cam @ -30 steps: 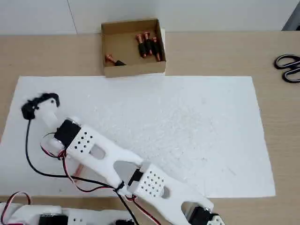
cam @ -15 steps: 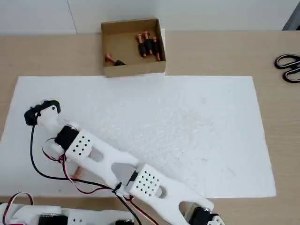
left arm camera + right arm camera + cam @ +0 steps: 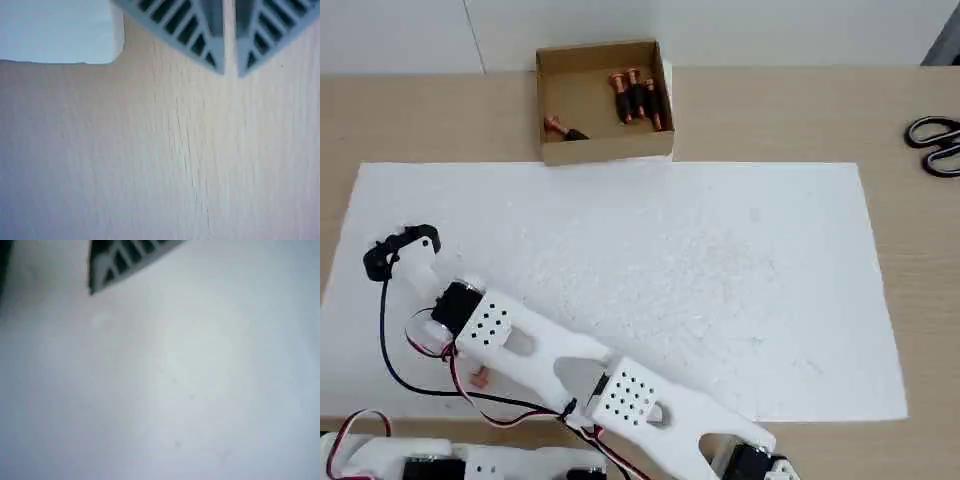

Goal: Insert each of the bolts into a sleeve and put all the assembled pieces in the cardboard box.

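Observation:
The cardboard box (image 3: 552,66) stands at the table's far edge. Inside lie several copper bolts in black sleeves (image 3: 638,97), with one more assembled piece (image 3: 563,128) near its front wall. A small copper bolt (image 3: 478,377) lies on the white mat (image 3: 720,260), right beside the forearm stretched over it. That is my right arm, and its right gripper (image 3: 398,248) (image 3: 47,290) hangs open and empty over the mat's left part. My left gripper (image 3: 230,74) is shut on nothing above bare wood, near a corner of the mat (image 3: 60,35).
Black-handled scissors (image 3: 935,145) lie on the wood at the far right. The right arm's white links (image 3: 620,385) cross the mat's near-left part, with red and black cables (image 3: 430,365) trailing under them. The left arm's base (image 3: 410,462) sits at the near edge.
The right gripper drifted left and toward the near edge over the mat. The forearm swung with it, which leaves the loose bolt less exposed beside it.

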